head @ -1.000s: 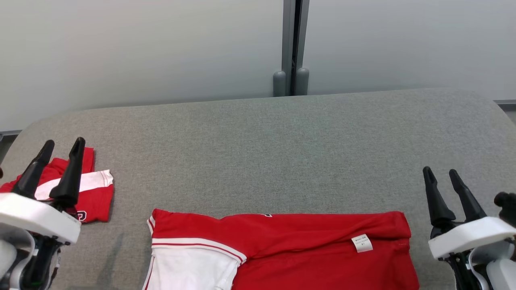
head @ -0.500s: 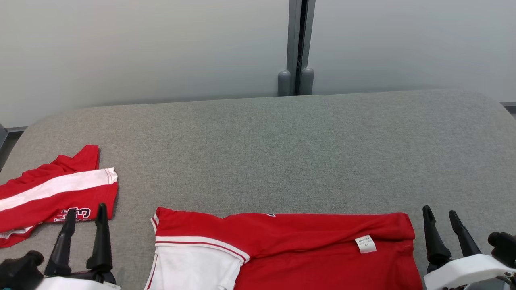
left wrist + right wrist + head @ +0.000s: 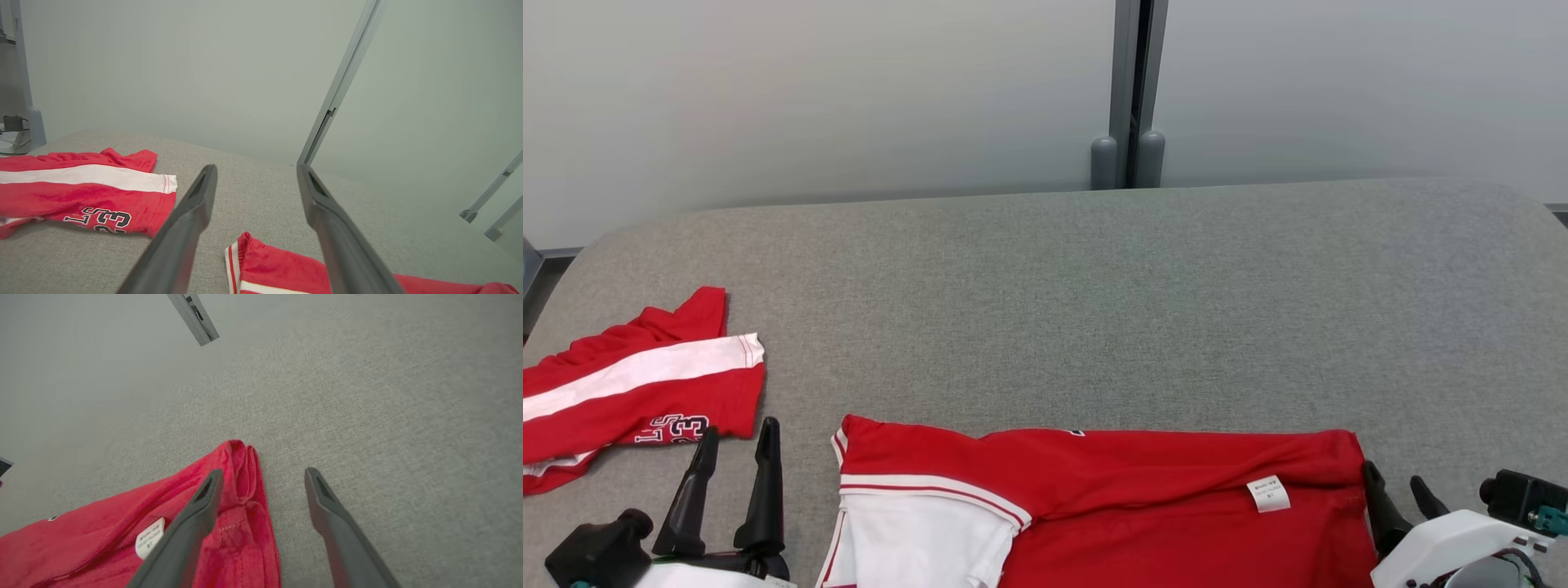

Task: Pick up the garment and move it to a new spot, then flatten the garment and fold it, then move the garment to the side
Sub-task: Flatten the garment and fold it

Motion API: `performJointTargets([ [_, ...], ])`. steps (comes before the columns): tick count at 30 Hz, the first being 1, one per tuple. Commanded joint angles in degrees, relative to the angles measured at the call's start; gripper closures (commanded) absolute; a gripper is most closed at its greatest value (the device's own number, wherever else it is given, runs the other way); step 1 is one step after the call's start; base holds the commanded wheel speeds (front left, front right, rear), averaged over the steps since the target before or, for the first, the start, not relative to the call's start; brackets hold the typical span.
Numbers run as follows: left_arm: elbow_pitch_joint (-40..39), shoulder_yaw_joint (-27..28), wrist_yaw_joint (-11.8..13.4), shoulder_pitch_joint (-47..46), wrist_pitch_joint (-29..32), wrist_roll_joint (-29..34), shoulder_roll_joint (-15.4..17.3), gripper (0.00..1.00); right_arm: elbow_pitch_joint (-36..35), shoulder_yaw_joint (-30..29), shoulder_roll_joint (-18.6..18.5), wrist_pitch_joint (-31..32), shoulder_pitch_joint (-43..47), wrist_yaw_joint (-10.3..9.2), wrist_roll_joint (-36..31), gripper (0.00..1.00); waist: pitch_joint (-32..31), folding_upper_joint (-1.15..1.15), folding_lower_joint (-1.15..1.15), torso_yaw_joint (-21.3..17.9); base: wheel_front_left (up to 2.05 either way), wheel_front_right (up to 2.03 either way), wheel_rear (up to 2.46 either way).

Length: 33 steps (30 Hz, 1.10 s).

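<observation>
The left gripper (image 3: 739, 430) is being held low over the grey fabric table (image 3: 1094, 310). Its two fingers are being shown spread apart, with nothing gripped between them. In the left wrist view, bare table is being seen past the fingertips.

The red jersey (image 3: 1143, 490) is being observed lying flat on the table, just to the right of the left gripper's fingers. Its white sleeve panel (image 3: 915, 539), edged in red stripes, is being presented at the end nearest those fingers. A second red-and-white garment (image 3: 645, 392), marked with the number 23, is being noted ahead and to the left of the same fingers. It is lying apart from the jersey.

The right gripper (image 3: 1395, 475) is being held at the jersey's opposite end, its fingers likewise spread and empty. In the right wrist view, the jersey's bunched corner is being seen just ahead of the tip of the finger at that view's left. That finger is being shown over the red cloth, but whether it is touching the cloth cannot be told. The other finger is being shown over bare table. A white care label (image 3: 149, 538) is being seen on the cloth, just left of the first finger.
</observation>
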Motion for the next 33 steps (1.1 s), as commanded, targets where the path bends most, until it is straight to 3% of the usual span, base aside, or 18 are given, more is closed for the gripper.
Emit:
performJointTargets([
  [1,0.2,0.3,-0.3,-0.8,-0.2,0.5,0.2,0.00,0.5,-0.3,0.0,0.2,-0.6,0.03,0.1,0.00,0.3,0.00,0.00,0.2,0.00,0.00,0.00],
  [15,2.7,0.7,-2.6,-2.3,-0.2,1.8,-1.0,0.00,12.0,1.1,1.0,3.8,-4.2,0.02,6.7,0.00,1.2,0.00,0.00,1.7,0.00,0.00,0.00],
  [16,2.8,0.7,-2.6,-2.2,-0.2,1.9,-1.0,0.00,12.3,1.8,1.1,3.8,-4.3,0.03,7.5,0.11,1.2,0.00,0.00,1.8,0.00,0.00,0.00],
  [17,2.9,0.8,-2.6,-2.2,-0.2,1.9,-1.1,0.00,12.6,2.5,1.2,3.8,-4.3,0.03,8.0,0.56,1.2,0.00,0.00,1.8,0.00,0.00,0.00],
  [18,3.0,0.8,-2.7,-2.2,-0.2,1.9,-1.1,0.00,12.7,3.1,1.3,3.4,-4.4,0.03,8.6,0.86,1.2,0.00,0.00,1.8,0.00,0.00,0.00],
  [19,3.0,0.7,-2.8,-2.2,-0.2,1.9,-1.2,0.00,12.9,3.6,1.3,3.0,-4.6,0.03,9.3,1.00,1.2,0.00,0.00,1.9,0.00,0.00,0.00],
  [29,3.2,0.8,-3.1,-2.6,-0.2,2.5,-1.6,0.00,10.9,6.2,0.8,-5.0,-6.8,0.03,12.0,1.00,1.3,0.00,0.00,2.1,0.00,0.00,0.00],
  [33,2.9,1.1,-3.3,-2.7,-0.2,2.8,-1.8,0.00,9.7,6.0,-1.1,-7.7,-7.8,0.03,12.6,1.00,1.3,0.00,0.00,1.9,0.00,0.00,0.00],
])
